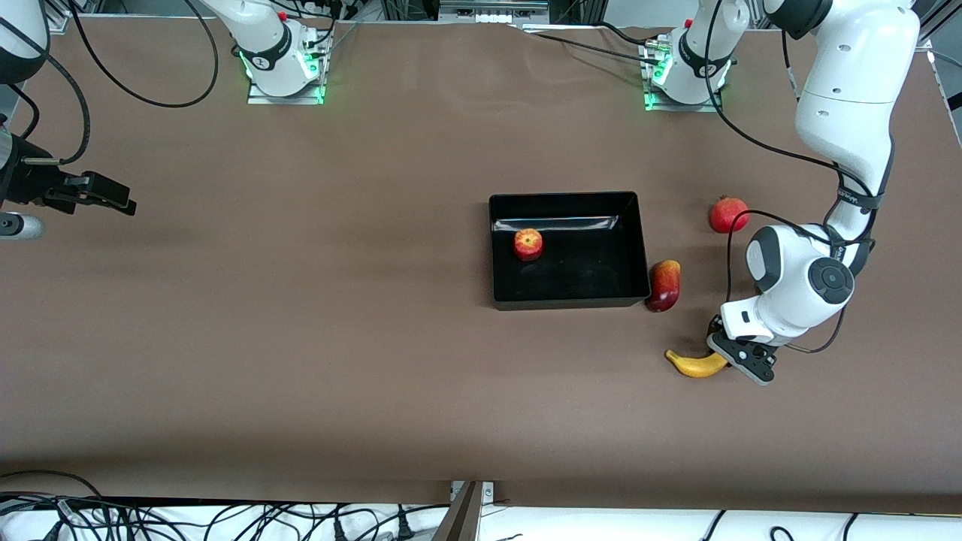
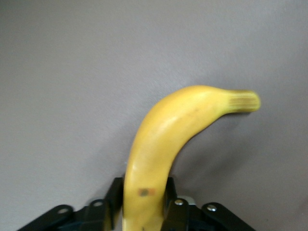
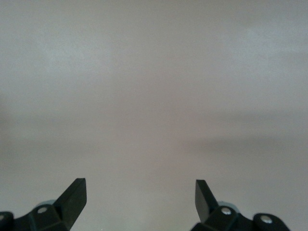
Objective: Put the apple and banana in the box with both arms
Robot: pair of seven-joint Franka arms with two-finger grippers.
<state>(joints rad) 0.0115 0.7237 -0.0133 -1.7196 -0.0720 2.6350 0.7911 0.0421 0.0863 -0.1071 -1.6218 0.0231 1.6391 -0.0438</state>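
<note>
The small red apple (image 1: 528,244) lies inside the black box (image 1: 569,303), toward the end that faces the right arm's side. The yellow banana (image 1: 695,364) lies on the table, nearer to the front camera than the box, toward the left arm's end. My left gripper (image 1: 721,359) is down at the banana's end and shut on it. In the left wrist view the banana (image 2: 168,139) runs out from between the fingers (image 2: 114,192) of my left gripper (image 2: 143,191). My right gripper (image 1: 113,197) is open and empty over bare table at the right arm's end, and it also shows in the right wrist view (image 3: 140,192).
An elongated red-yellow fruit (image 1: 664,285) lies against the box's corner, between the box and the banana. A round red fruit with a crown tip (image 1: 727,214) sits farther from the front camera, close to the left arm's forearm.
</note>
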